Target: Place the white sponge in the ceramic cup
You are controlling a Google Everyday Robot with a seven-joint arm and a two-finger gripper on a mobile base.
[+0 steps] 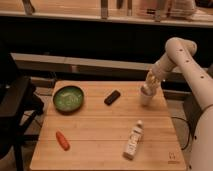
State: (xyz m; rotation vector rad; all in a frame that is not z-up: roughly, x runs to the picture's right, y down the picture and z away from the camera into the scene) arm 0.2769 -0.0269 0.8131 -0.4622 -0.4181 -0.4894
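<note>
Green bowl (67,97) is sitting at ten o'clock on the table (100,147); at two o'clock the gripper (150,86) is hovering over the ceramic cup (145,99), the white sponge (151,77) at its tip, clamped or not I cannot tell. Likely light, squashy: pinch mid-block.

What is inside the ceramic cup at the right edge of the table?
The claw hangs right over the mouth of the ceramic cup and covers it. Only the cup's outer wall shows; whether the white sponge lies inside cannot be seen.
</note>
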